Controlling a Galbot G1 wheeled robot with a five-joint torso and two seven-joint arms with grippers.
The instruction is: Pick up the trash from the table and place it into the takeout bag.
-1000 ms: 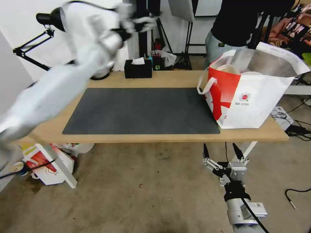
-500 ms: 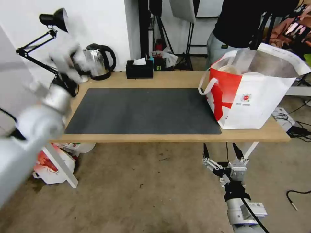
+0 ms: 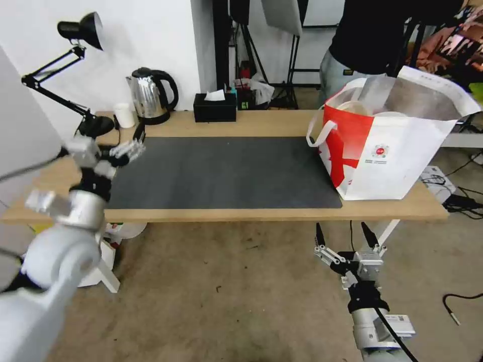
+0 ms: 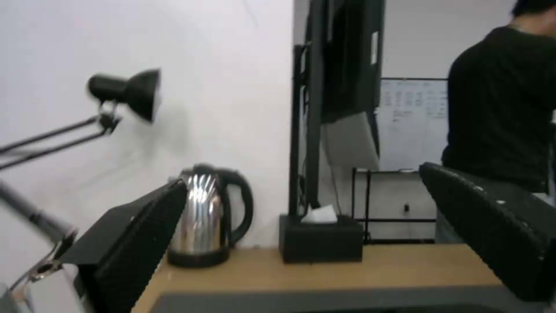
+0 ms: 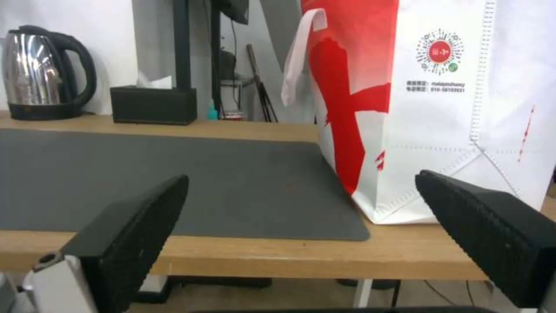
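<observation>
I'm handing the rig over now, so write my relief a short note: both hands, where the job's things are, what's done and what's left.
Left hand: open, empty, raised over the left end of the long light-wood table, by the dark grey rectangular mat.
Right hand: open, empty, parked low in front of the table, below its front edge.
Large boxy white takeout bag with the red side panel: upright on the table's right end, a round beige bowl showing inside.
Done: no trash visible on the tabletop.
Left: check the bag's contents, largely hidden from here.

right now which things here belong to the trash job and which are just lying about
Job:
- takeout bag, upright at the table's right end
- beige bowl inside it
- table
- left gripper, open
- right gripper, open

Lying about:
- kettle
- black tissue box
- white cup
- desk lamp
</observation>
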